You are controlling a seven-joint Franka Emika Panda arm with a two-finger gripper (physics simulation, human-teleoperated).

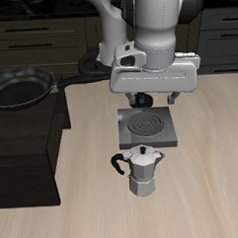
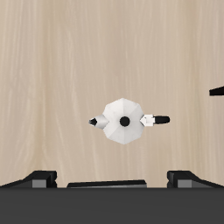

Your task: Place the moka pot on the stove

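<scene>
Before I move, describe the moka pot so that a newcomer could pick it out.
Find the grey stove mid-table. Just beyond it toward the front edge stands the moka pot, alone on bare wood. It is silver and faceted, with a black side handle and lid knob.

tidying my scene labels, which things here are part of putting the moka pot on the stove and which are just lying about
Part of the job:
- moka pot, upright on the table, just in front of the stove
- stove, nothing on its coil
- gripper, above the stove, holding nothing

Just lying about:
- black frying pan, on the dark cabinet beside the table
</scene>
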